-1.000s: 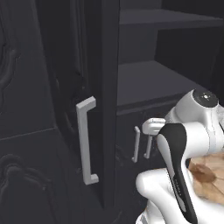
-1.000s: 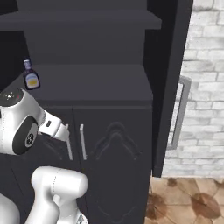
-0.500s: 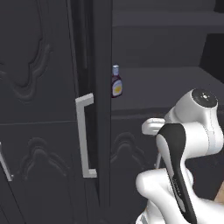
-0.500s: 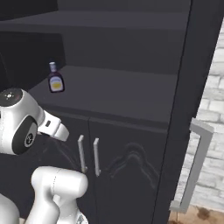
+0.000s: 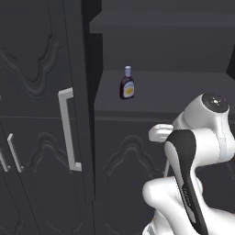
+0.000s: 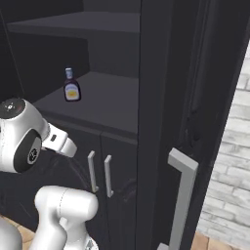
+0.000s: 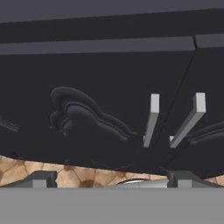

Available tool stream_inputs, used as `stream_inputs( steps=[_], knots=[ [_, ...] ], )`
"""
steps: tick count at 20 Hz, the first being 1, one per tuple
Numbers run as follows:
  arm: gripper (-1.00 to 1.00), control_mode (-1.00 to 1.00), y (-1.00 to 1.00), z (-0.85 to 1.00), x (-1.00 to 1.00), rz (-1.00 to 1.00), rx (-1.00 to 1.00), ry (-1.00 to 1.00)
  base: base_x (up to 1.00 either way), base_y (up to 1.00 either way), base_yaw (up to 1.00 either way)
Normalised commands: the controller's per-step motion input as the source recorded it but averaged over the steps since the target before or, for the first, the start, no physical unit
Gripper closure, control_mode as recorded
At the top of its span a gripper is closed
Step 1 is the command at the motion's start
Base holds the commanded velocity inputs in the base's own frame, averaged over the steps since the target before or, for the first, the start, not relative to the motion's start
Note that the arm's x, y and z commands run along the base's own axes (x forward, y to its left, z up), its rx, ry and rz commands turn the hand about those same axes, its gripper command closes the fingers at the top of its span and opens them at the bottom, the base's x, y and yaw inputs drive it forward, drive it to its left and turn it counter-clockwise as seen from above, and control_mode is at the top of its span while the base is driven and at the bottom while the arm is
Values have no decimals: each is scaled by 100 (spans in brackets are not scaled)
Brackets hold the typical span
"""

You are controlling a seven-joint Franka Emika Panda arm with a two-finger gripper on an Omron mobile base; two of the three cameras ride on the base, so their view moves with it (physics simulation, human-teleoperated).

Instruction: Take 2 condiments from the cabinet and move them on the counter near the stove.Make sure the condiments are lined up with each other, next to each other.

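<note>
A dark maroon condiment bottle point(image 5: 127, 83) with a yellow label and pale cap stands alone on the lowest shelf of the open black cabinet point(image 5: 183, 94), and it is also seen from the right point(image 6: 72, 86). The cabinet's ornate left door point(image 5: 41, 69) carries a long grey bar handle point(image 5: 69, 129). My gripper point(image 7: 111, 179) is open with nothing between its fingertips point(image 7: 41, 178). It hangs low, below the shelf, facing the low cabinet doors. The counter and the stove are out of view.
Below the shelf are low black doors with short paired handles point(image 7: 151, 119) point(image 6: 99, 172). The cabinet's right door stands open with its own bar handle point(image 6: 181, 195). A white brick wall point(image 6: 229, 161) lies beyond it. Tiled floor point(image 7: 65, 173) shows underneath.
The whole picture has shifted, so the base has moved. The bottle, hidden in the left view a second ago, now sits near its middle. The gripper stays open.
</note>
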Motion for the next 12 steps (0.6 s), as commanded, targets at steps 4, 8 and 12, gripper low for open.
stream_inputs(
  steps=[4, 8, 12],
  knots=[
    [-100, 100, 0, 0, 0, 0, 0, 0, 54, -17, 17],
    [-100, 100, 0, 0, 0, 0, 0, 0, 69, -1, 9],
    [-100, 100, 0, 0, 0, 0, 0, 0, 77, 0, 5]
  ],
)
